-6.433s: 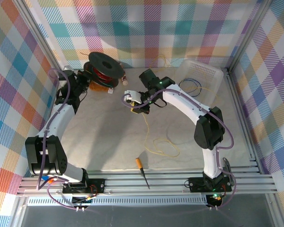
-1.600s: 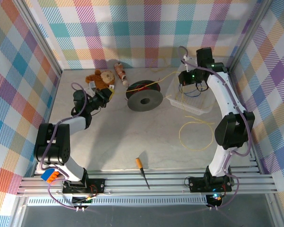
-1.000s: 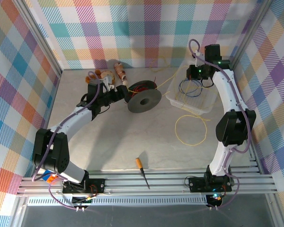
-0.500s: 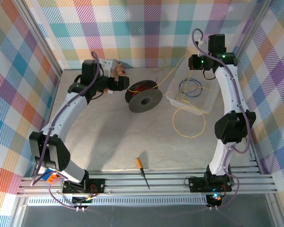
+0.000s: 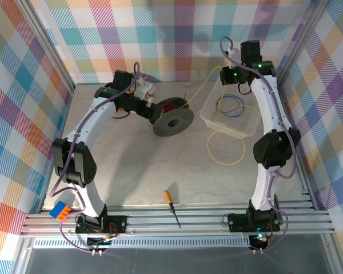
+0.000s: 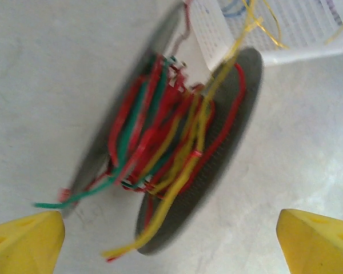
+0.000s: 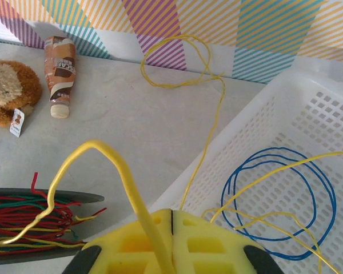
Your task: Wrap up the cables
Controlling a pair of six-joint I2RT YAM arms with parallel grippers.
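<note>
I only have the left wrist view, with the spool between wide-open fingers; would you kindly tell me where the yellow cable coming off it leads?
Observer: It arcs up to the right gripper, which is shut on the yellow cable.
Operator: Thank you. Is more cable lying loose?
Observer: Yes, a yellow loop lies on the table in front of the white basket.
Operator: Is there anything at the near edge?
Observer: A screwdriver with an orange handle lies there.
</note>
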